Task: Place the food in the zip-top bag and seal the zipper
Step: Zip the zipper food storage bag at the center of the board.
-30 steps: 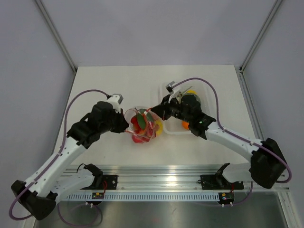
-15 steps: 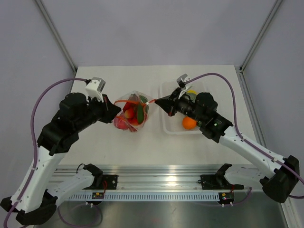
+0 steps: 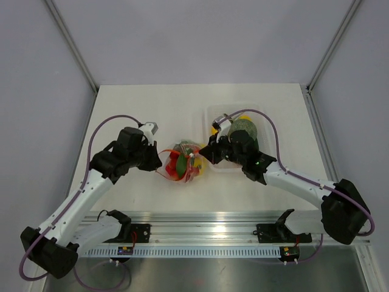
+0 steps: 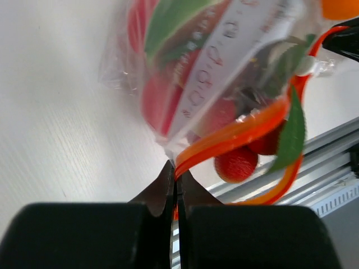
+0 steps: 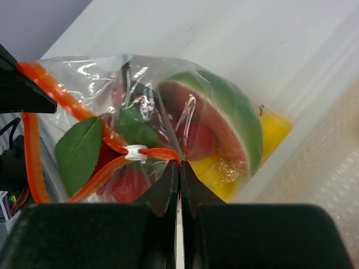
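Observation:
The clear zip-top bag (image 3: 182, 161) sits between my two grippers, full of food: a watermelon slice (image 5: 224, 120), a yellow piece (image 5: 275, 134), red berries (image 4: 235, 164) and green leaves (image 5: 78, 151). My left gripper (image 3: 159, 163) is shut on the left end of the red-orange zipper (image 4: 235, 134), as the left wrist view (image 4: 175, 168) shows. My right gripper (image 3: 203, 152) is shut on the zipper's right end (image 5: 179, 163), just right of the white slider (image 5: 135, 152). Left of the slider the two zipper strands spread apart, so the mouth gapes.
The white tray (image 3: 265, 121) lies right of the bag, under my right arm, which hides most of what is in it; its wall also shows in the right wrist view (image 5: 336, 112). The table's metal front rail (image 3: 231, 222) runs well in front of the bag.
Half a second ago the bag was held higher and farther back with the zipper pulled taut. Now the grippers are closer together, the bag is lower and nearer, and the zipper is slack.

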